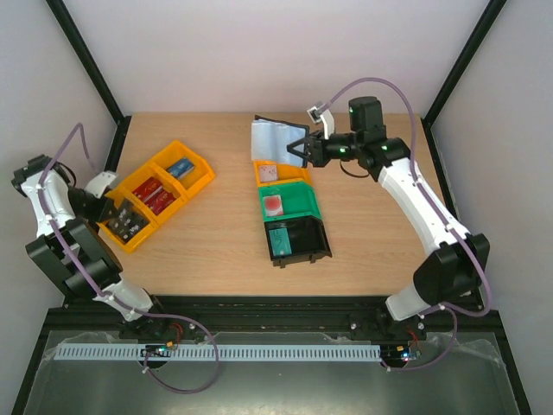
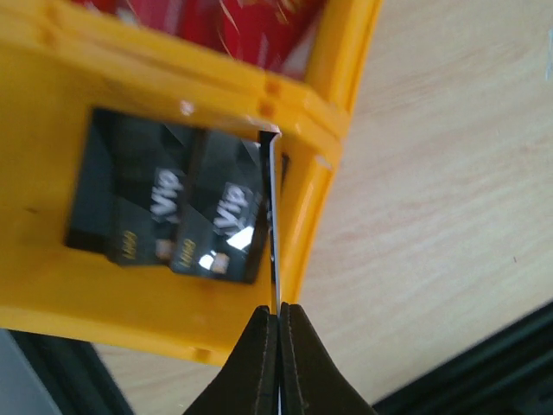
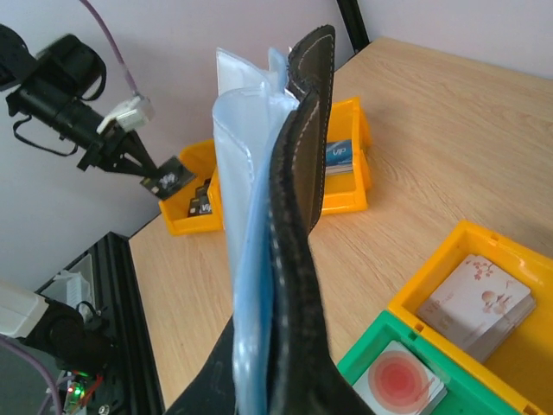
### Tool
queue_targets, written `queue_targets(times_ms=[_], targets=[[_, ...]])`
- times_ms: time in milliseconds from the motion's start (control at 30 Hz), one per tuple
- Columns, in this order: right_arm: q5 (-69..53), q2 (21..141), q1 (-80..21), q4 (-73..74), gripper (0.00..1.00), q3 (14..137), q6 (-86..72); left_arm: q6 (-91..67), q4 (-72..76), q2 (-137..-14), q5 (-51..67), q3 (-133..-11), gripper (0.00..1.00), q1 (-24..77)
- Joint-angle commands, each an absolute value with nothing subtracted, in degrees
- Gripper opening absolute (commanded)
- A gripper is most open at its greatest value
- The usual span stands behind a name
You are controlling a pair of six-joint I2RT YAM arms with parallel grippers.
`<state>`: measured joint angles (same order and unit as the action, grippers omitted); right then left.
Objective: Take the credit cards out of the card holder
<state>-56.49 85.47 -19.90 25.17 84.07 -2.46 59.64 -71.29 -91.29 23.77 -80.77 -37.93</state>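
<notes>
My right gripper (image 1: 300, 149) is shut on the card holder (image 1: 273, 138), a black bifold wallet with blue-grey lining, and holds it upright above the table. It shows edge-on in the right wrist view (image 3: 298, 156). My left gripper (image 2: 278, 316) is shut on a thin card (image 2: 274, 225), seen edge-on, over the end compartment of a yellow tray (image 1: 186, 186). That card looks black in the right wrist view (image 3: 168, 179). Black VIP cards (image 2: 164, 203) lie in this compartment. Red credit cards (image 1: 151, 192) lie in the middle compartment.
Blue cards (image 1: 180, 167) fill the tray's far compartment. Below the wallet stand a yellow bin (image 1: 258, 175) of pale cards, a green bin (image 1: 298, 192) with red-spot cards and a black bin (image 1: 313, 235) with a teal card. Black frame rails run along the table's edges.
</notes>
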Motion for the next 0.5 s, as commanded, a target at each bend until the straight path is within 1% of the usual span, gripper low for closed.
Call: queue_targets(times_ms=[0,100,233,467], targets=[[-58.97,90.17,-19.90,30.43,0.02,91.58,2.18,62.16,-74.56,-91.26,21.37,-76.40,0.02,-38.50],[-59.48,90.15,-19.30,29.87,0.02,91.02,2.22,61.83,-74.53,-93.04,24.21,-77.87,0.02,-38.50],[-60.14,89.03,-18.99,28.52,0.02,87.92,1.72,60.52,-74.49,-99.28,23.31,-80.85,0.02,-38.41],[-59.02,87.63,-18.95,29.49,0.02,86.82,2.99,63.23,-74.25,-103.03,22.28,-81.62,0.02,-38.26]])
